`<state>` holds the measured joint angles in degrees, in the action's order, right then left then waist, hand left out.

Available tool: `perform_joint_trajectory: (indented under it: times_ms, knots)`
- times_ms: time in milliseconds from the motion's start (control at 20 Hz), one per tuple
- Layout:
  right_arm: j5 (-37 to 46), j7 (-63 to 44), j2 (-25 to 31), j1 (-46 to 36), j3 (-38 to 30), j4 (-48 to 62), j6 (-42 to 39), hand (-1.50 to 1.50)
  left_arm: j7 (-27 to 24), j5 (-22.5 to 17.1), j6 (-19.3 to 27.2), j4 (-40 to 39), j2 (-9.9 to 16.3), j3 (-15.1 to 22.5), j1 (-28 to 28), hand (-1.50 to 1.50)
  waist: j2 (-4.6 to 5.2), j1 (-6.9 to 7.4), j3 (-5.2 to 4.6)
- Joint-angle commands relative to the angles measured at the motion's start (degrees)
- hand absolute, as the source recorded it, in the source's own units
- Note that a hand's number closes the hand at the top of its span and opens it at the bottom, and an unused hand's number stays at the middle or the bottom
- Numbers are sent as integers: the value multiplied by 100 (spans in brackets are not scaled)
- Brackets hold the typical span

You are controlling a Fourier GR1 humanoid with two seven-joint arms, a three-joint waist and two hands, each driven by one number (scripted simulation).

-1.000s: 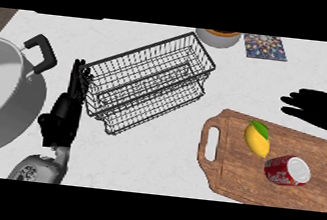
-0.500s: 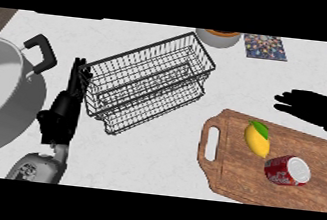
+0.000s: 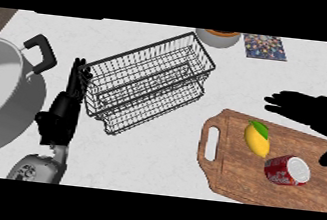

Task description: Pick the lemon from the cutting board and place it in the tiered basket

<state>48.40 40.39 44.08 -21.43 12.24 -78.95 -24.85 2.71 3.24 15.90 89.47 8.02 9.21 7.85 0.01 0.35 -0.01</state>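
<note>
the right robot hand (image 3: 311,111) has moved leftward across the far edge of the cutting board (image 3: 227,164), fingers spread open and holding nothing, now nearer the lemon (image 3: 257,138) than a second ago. the lemon lies untouched beside the red can (image 3: 287,170); the tiered basket (image 3: 146,81) holds nothing, so the pick appears about to begin. the left robot hand (image 3: 64,106) rests open beside the basket, unchanged.

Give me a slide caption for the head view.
Open right hand above the cutting board, near the lemon; wire basket waits.

Red can (image 3: 288,170) standing upright, grey pot (image 3: 1,95) far left of it, bowl (image 3: 219,37) and patterned coaster (image 3: 265,46) behind it
</note>
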Motion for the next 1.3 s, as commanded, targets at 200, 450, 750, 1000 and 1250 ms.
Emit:
perform_joint_trajectory:
  times_ms: [200,450,750,1000,1250]
  knots:
    - [71,-36,-186,230,125,-497,-583,-150,-155,295,78,-281,-298,104,127,0,-10,-65,-1]
    - [413,-169,-590,-181,187,148,-485,-150,220,209,-152,283,-108,-89,28,0,-1,0,1]
    - [577,-93,-544,282,222,-163,-348,-150,350,340,-82,-97,-337,-103,372,0,-5,-52,1]
    - [747,256,-746,-465,119,902,-356,-150,-141,219,-331,-239,-241,-300,222,0,9,3,1]
    - [903,-54,-1170,-185,285,937,-60,-150,-29,386,-308,434,-375,67,-468,0,3,29,3]
